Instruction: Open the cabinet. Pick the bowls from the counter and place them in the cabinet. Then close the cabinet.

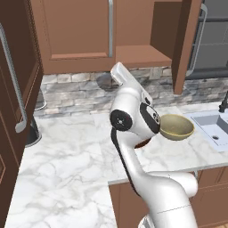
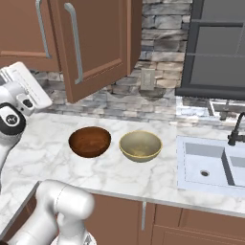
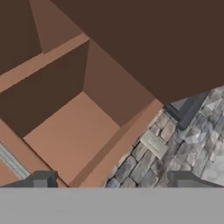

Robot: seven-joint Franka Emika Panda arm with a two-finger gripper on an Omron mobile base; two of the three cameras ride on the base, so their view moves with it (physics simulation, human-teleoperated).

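I see the reddish-brown wooden two-door cabinet (image 1: 133,53), right door swung open | glossy dark wooden bowl (image 2: 90,141) left, pale beige bowl (image 2: 140,145) right, on white marble counter (image 2: 143,177); arm mostly hides dark one in left view | gripper (image 3: 111,180) fingers apart, empty, tips cut off.

A home kitchen: a white, grey-veined marble surface (image 2: 158,182) carries a sunken pale sink (image 2: 210,167) with a black faucet (image 2: 237,130), backed by a grey stone-tile wall (image 2: 158,72) under reddish-brown wooden wall cabinets (image 1: 80,35).
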